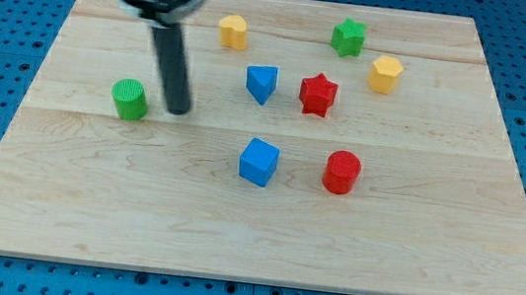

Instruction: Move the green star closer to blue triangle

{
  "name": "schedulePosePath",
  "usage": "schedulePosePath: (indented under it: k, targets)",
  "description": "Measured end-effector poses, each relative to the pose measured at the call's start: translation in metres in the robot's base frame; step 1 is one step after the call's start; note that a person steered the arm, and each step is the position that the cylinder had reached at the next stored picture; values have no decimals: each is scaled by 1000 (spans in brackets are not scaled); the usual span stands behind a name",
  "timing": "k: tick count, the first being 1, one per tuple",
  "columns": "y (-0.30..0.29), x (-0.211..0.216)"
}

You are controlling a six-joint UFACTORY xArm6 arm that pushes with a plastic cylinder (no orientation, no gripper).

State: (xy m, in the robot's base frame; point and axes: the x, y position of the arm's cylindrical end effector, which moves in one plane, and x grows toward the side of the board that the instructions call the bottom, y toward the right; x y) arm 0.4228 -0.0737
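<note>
The green star (348,37) lies near the view's top, right of centre. The blue triangle (262,83) lies below and to the left of it, in the middle of the board. The red star (318,94) sits just right of the blue triangle. My tip (179,110) rests on the board at the view's left, well to the left of the blue triangle and far from the green star. It stands just right of the green cylinder (130,100).
A yellow block (233,32) lies near the top, left of the green star. Another yellow block (386,74) lies to the green star's lower right. A blue cube (259,161) and a red cylinder (342,171) lie below the centre. The wooden board (253,236) ends at a blue pegboard.
</note>
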Motion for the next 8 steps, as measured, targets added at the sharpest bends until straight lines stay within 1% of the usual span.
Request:
schedulePosePath:
  k: [2, 3, 4, 5, 6, 7, 8]
  targets:
    - [214, -2]
    - [247, -61]
    - [251, -165]
    - [207, -229]
    - [185, -212]
    - [185, -165]
    - [179, -138]
